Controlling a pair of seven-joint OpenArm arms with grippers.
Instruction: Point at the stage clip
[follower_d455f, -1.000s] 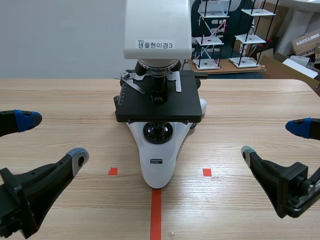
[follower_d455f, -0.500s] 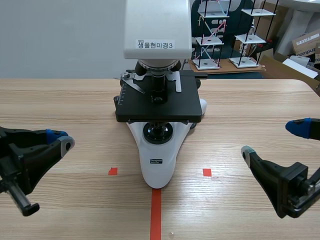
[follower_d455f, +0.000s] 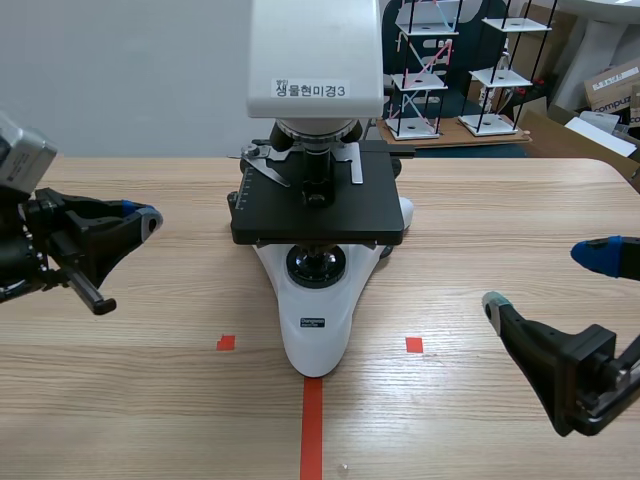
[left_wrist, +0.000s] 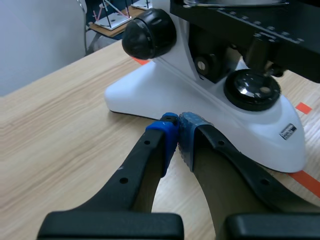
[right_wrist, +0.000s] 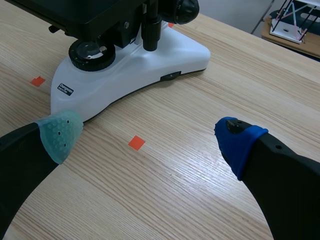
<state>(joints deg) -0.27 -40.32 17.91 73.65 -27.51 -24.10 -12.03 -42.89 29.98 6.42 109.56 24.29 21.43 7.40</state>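
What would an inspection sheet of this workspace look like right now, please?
Surface: wooden table, with orange-red tape marks.
Job's things: white microscope upright at the table's middle; metal stage clip on its black stage, untouched.
Clutter: nothing seen.
Grippers: left gripper shut on nothing, raised off the table beside the microscope, pads toward it, apart from the stage clip; right gripper open, low on the other side.
Cables: nothing seen.
Surroundings: pale wall, wire-frame racks and cardboard boxes beyond the table.
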